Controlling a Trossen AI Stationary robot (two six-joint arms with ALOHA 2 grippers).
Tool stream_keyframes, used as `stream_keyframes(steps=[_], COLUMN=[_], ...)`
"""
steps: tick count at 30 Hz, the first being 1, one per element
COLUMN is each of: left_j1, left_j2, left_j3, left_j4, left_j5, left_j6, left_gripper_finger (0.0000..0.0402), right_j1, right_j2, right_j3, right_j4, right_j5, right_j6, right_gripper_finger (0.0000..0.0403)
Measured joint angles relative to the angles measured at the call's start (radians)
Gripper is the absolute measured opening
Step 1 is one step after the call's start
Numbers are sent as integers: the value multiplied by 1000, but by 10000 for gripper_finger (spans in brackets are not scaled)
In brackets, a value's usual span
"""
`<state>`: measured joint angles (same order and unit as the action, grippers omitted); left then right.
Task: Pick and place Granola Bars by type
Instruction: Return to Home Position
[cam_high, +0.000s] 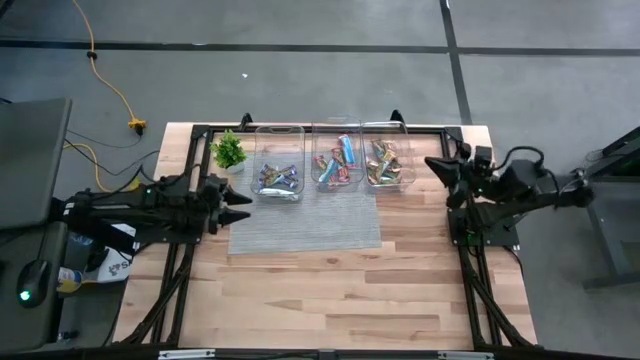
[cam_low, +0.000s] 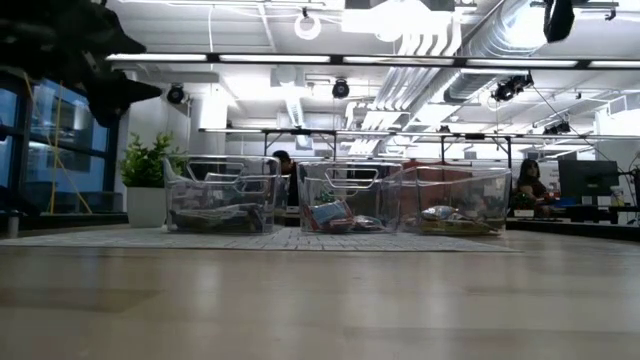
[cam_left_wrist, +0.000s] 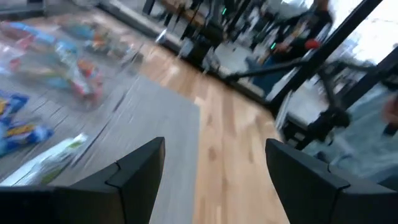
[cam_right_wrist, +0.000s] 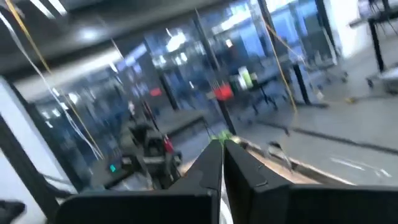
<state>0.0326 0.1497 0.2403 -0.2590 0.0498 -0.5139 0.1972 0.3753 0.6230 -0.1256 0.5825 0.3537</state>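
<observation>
No text readable for you in any view.
- Granola Bars (cam_high: 340, 160) in clear tubs (cam_high: 279, 128): wrapper print too small in high view, blurred in left wrist view, hidden behind tub walls in low view.
- Room beyond counter (cam_low: 320, 300): no sign, label or number you can make out.
- Right wrist view: too blurred for lettering.
</observation>
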Motion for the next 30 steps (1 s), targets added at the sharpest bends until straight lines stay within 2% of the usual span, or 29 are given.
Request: stream_keyframes(steps=[5,13,21,30], left_j1=[0,0,0,0], left_j2=[0,0,0,2], left_j3=[-88,-104,-104,-104], left_j4=[207,234,211,-20], left_j5=[-6,-19,-113,-109], left_j6=[-33,-67,-59,-62], left_gripper_finger=[271,271,271,271], right_j1=[-63,-135,-159,-158], right_j2=[-140,-277,-352,-357], right_j3=[-227,-470,-554,-561], right_j4=[232,444,438,300], right_j5=[-111,-211,-290,-375], right_j6=[-12,5,25,-22], right_gripper_finger=[0,0,0,0])
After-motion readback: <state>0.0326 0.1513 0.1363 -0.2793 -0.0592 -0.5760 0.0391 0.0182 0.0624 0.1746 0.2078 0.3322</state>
